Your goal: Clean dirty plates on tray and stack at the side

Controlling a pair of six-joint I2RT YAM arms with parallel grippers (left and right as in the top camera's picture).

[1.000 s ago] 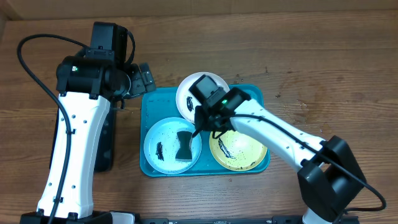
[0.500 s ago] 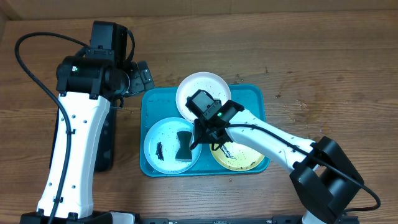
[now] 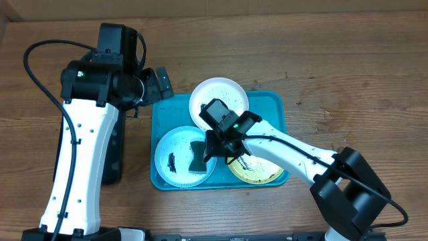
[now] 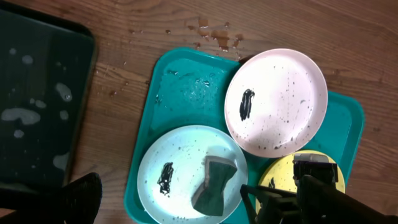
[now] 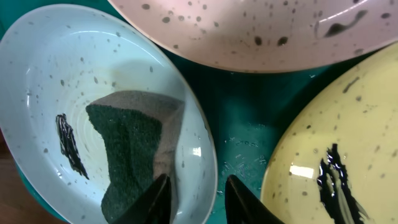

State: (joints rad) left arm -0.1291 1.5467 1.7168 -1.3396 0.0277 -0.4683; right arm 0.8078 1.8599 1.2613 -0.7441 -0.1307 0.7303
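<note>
The turquoise tray [image 3: 271, 107] holds three plates. The white plate [image 3: 218, 100] has a dark smear and overlaps the tray's far rim. The pale blue plate [image 3: 175, 154] holds a dark green sponge [image 3: 197, 157] and a smear. The yellow-green plate [image 3: 261, 167] is smeared too. My right gripper [image 3: 212, 148] is open. In the right wrist view it [image 5: 198, 200] straddles the blue plate's [image 5: 62, 81] right rim, one finger beside the sponge [image 5: 127, 155], the other over the tray [image 5: 249, 130]. My left gripper [image 3: 158, 84] is open and empty, above the tray's far left corner.
A glossy black tray [image 4: 37, 106] with water drops lies left of the turquoise tray [image 4: 186, 87], partly under my left arm [image 3: 80, 147]. Wet spots [image 4: 214, 34] mark the wooden table beyond the tray. My right arm [image 3: 301, 154] crosses over the yellow-green plate.
My right gripper has moved from the white plate down and left to the blue plate's rim by the sponge. My left gripper has shifted slightly right.
</note>
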